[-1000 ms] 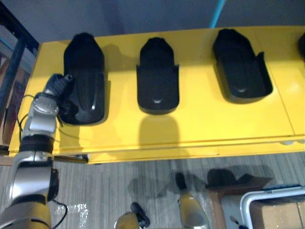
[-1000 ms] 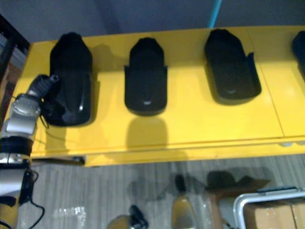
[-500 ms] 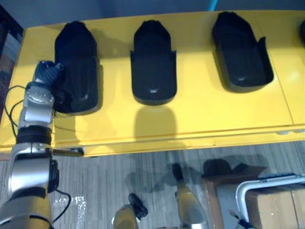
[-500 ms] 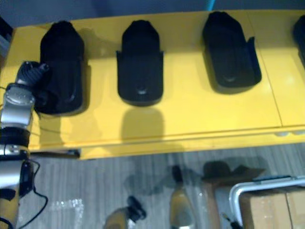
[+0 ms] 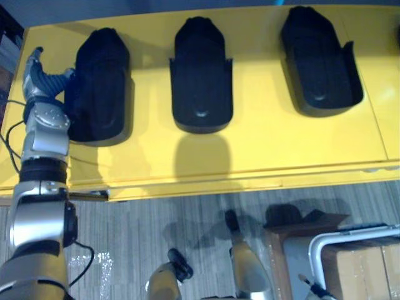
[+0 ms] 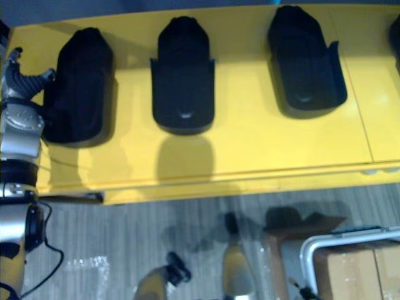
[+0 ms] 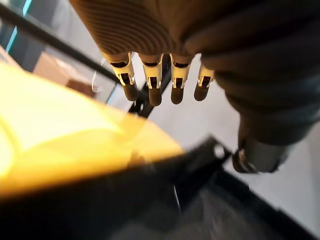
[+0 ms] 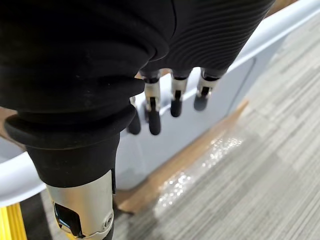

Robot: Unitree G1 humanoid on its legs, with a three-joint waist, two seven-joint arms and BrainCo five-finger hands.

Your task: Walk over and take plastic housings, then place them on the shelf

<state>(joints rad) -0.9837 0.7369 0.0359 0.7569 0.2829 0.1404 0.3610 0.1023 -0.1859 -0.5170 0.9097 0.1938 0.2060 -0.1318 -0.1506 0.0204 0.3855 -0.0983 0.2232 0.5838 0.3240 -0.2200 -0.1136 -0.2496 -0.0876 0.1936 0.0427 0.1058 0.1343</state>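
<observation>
Where left hand [image 5: 39, 78] is hovering: just beside leftmost housing [image 5: 100, 87], fingers hanging straight and relaxed.
Housings: 4 are lying apart in a row on yellow table [image 5: 262, 150], with middle housing [image 5: 201, 75] and right housing [image 5: 319, 62].
Right hand [image 8: 176, 95]: is hanging loose-fingered before pale bin [image 8: 235, 85], above carpet [image 8: 260, 175].

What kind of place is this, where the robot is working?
Probably a workshop or factory floor. Black plastic housings lie in a row on a long yellow table. The floor is grey and striped, and a cardboard box sits inside a pale-framed bin.
</observation>
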